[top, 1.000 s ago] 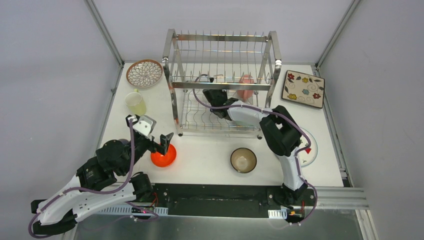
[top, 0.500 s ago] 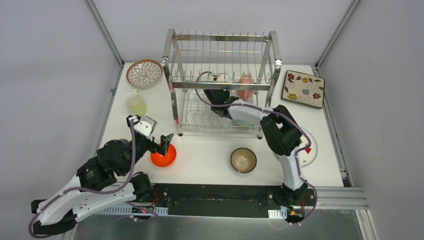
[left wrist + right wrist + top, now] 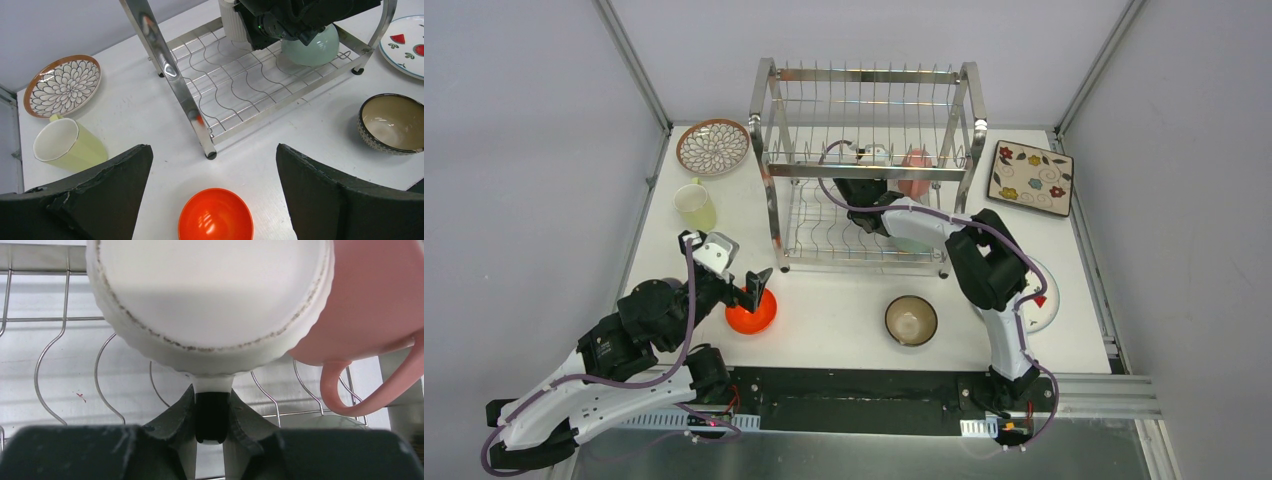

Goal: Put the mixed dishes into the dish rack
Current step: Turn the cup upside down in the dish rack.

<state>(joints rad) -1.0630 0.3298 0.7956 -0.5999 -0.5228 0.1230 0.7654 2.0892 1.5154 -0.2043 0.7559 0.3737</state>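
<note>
Top view: the right gripper [image 3: 860, 183], reaching inside the rack [image 3: 869, 75], has carried the mug [image 3: 870, 153] farther back on the lower tier, beside the pink cup [image 3: 915, 172].

Left wrist view: the left gripper [image 3: 212, 162] hangs wide apart above the orange bowl [image 3: 216, 216].

Right wrist view: the fingers [image 3: 172, 415] are clamped on the mug's handle. The mug looks nearly placed, with only the release left.

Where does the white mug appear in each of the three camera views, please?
Top view: white mug inside the rack, toward its back, just left of the pink cup.
Left wrist: at the top edge, middle, on the rack's lower shelf, partly behind the right arm.
Right wrist: fills the upper middle, handle pinched in the right gripper.
Shared landmark: the rack's wire shelf.
</note>
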